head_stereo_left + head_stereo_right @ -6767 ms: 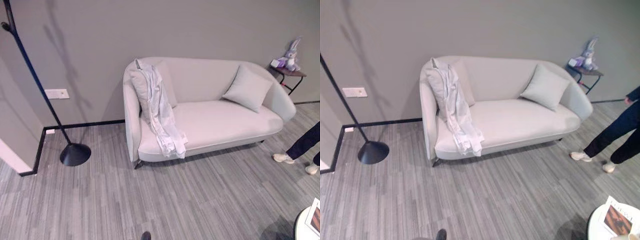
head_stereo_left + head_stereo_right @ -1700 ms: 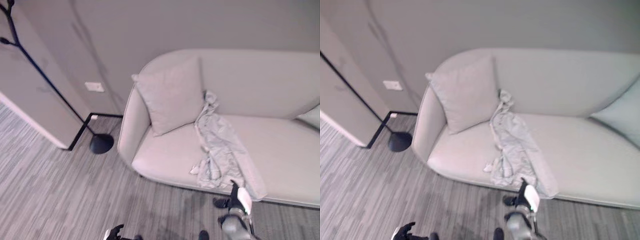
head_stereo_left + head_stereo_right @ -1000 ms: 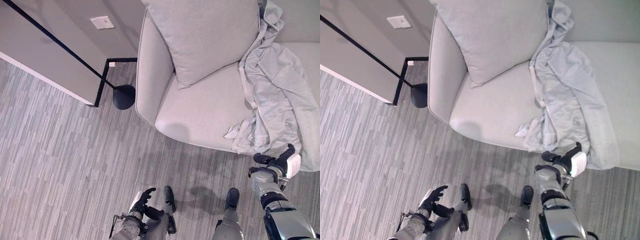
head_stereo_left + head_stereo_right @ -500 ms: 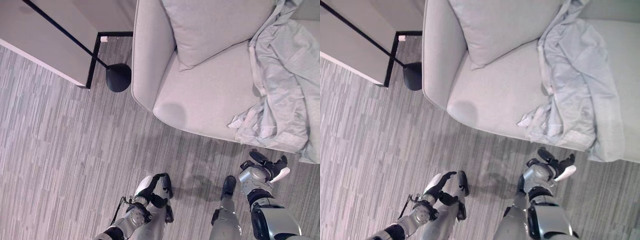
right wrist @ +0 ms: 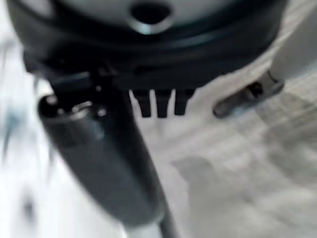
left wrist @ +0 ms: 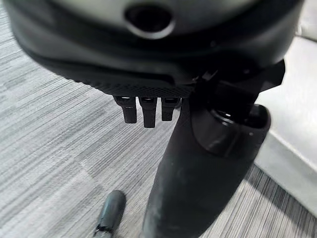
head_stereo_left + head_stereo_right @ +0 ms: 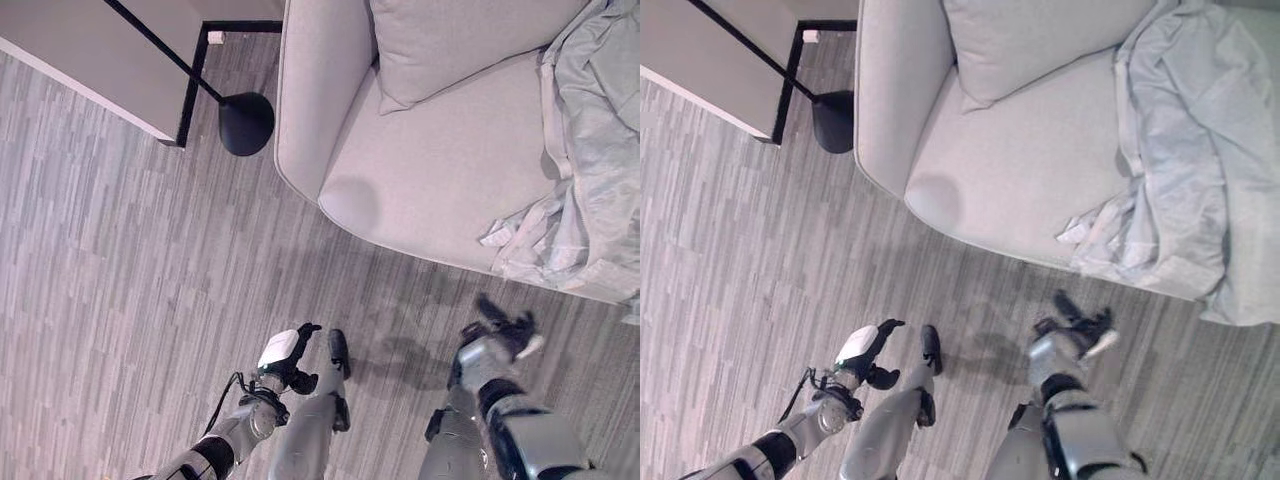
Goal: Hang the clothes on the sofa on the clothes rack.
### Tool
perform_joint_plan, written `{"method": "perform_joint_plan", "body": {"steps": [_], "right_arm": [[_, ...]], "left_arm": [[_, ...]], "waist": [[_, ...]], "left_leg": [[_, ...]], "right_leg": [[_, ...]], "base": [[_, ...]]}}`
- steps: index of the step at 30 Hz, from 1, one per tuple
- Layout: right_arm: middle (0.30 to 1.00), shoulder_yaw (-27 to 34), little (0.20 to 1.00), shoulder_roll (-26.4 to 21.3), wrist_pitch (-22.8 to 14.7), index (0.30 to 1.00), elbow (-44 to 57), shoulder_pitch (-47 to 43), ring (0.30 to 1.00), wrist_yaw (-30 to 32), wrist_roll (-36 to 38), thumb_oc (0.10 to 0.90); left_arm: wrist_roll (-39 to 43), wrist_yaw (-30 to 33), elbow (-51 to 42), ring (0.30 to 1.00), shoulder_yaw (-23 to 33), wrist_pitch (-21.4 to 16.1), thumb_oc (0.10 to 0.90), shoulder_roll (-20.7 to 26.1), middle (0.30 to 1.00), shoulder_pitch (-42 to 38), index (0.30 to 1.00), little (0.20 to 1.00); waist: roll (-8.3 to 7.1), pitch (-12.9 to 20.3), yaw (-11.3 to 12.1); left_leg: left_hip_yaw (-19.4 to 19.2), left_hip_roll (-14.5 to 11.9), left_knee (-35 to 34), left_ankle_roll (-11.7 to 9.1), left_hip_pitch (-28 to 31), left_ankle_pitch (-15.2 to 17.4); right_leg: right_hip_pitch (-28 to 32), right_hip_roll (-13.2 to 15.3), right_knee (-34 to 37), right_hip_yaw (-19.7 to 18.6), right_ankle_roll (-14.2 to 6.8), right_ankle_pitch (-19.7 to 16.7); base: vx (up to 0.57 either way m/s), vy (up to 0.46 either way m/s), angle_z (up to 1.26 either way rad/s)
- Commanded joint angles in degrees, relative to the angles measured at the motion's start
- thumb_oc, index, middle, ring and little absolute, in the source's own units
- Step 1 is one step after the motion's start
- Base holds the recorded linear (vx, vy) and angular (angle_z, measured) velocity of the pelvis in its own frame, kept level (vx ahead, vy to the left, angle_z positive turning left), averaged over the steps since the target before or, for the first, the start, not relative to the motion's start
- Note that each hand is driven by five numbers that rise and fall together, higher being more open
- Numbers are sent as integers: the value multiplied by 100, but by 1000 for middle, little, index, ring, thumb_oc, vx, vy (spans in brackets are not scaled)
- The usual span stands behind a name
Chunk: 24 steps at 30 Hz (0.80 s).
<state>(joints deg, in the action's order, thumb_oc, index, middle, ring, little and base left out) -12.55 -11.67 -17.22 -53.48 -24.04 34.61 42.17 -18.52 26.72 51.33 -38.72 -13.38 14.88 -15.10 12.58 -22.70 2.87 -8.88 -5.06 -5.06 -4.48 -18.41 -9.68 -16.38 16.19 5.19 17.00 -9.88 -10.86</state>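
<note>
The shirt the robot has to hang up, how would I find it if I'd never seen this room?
Find the big pale sofa on the striped grey floor. The shirt lies crumpled on its seat, spilling over the front edge, beside the cushion. It is the only wrinkled, floppy thing there; the cushion is smooth and plump.

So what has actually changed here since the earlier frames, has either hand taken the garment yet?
No. The camera has closed in and tipped down, so the sofa now sits at the frame's top. The right hand, near the pale garment's hem a second ago, has dropped back over the floor, apart from it, holding nothing. The left hand stays low and empty. Garment, cushion and rack base are unmoved.
</note>
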Motion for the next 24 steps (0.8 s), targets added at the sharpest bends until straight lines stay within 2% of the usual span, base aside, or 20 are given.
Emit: {"method": "perform_joint_plan", "body": {"steps": [1,3,5,6,7,8,9,11,17,20,24], "right_arm": [[900,100,900,90,-10,900,367,-120,900,366,-1532,800],[900,-57,900,-145,282,900,681,-461,900,795,-2426,800],[900,-138,900,-446,633,900,543,-961,900,1092,-3345,800],[900,-121,900,-608,745,900,357,-1327,900,1265,-3559,800],[900,-121,900,-608,745,900,356,-1330,900,1265,-3559,800],[900,-179,900,-953,991,900,-122,-2038,900,1469,-3829,800],[900,-183,900,-956,982,900,-146,-2066,900,1466,-3825,800],[900,-383,900,-1397,1314,900,-592,-2684,900,1663,-4238,800],[900,-255,900,-2039,1606,900,-327,-3056,900,2086,-4610,800],[900,-184,900,-2224,1615,900,-362,-3189,900,2145,-4578,800],[900,-481,900,-2855,1686,900,-1501,-3818,900,1881,-4280,800]], "left_arm": [[-297,453,257,900,-141,-42,800,222,900,223,900,900],[-283,560,353,900,-117,-48,800,194,900,226,900,900],[-285,728,449,900,-104,-81,800,132,900,197,900,900],[-242,759,413,900,-127,-114,800,132,900,174,900,900],[-242,759,413,900,-126,-114,800,131,900,173,900,900],[-174,813,301,900,-215,-179,800,176,900,193,900,900],[-173,812,302,900,-209,-179,800,173,900,179,900,900],[-152,804,211,900,-309,-198,800,231,900,221,900,900],[-94,813,437,900,-188,-168,800,175,900,325,900,900],[-73,818,488,900,-198,-184,800,166,900,328,900,900],[222,713,385,900,-224,-251,800,192,900,209,900,900]], "waist": [[-237,380,51],[-283,375,77],[-305,363,124],[-300,358,166],[-299,356,166],[-283,355,265],[-279,341,264],[-284,325,364],[-323,322,358],[-328,318,369],[-260,230,498]], "left_leg": [[521,-570,6,-538,-328,148],[543,-574,6,-539,-329,142],[582,-568,6,-542,-357,127],[600,-565,6,-543,-384,115],[600,-565,6,-543,-383,115],[627,-551,6,-542,-430,94],[626,-554,6,-542,-429,94],[639,-554,6,-544,-472,73],[647,-546,6,-527,-464,59],[643,-547,6,-530,-437,93],[679,-453,18,-544,-576,27]], "right_leg": [[-151,745,-364,-314,-484,106],[-128,742,-363,-285,-480,102],[-131,742,-363,-265,-472,96],[-143,744,-365,-259,-469,90],[-142,743,-365,-259,-469,90],[-166,740,-363,-254,-464,85],[-169,737,-366,-257,-463,85],[-181,724,-373,-249,-461,96],[-178,727,-406,-283,-463,101],[-153,726,-419,-282,-465,130],[-230,761,-416,-266,-482,81]], "base": [[0,0,0],[-27,-27,6],[-38,-15,5],[-27,-3,5],[-41,4,9],[-29,4,9],[-37,4,6],[0,0,0],[-2,10,2],[0,0,0],[0,0,0]]}}
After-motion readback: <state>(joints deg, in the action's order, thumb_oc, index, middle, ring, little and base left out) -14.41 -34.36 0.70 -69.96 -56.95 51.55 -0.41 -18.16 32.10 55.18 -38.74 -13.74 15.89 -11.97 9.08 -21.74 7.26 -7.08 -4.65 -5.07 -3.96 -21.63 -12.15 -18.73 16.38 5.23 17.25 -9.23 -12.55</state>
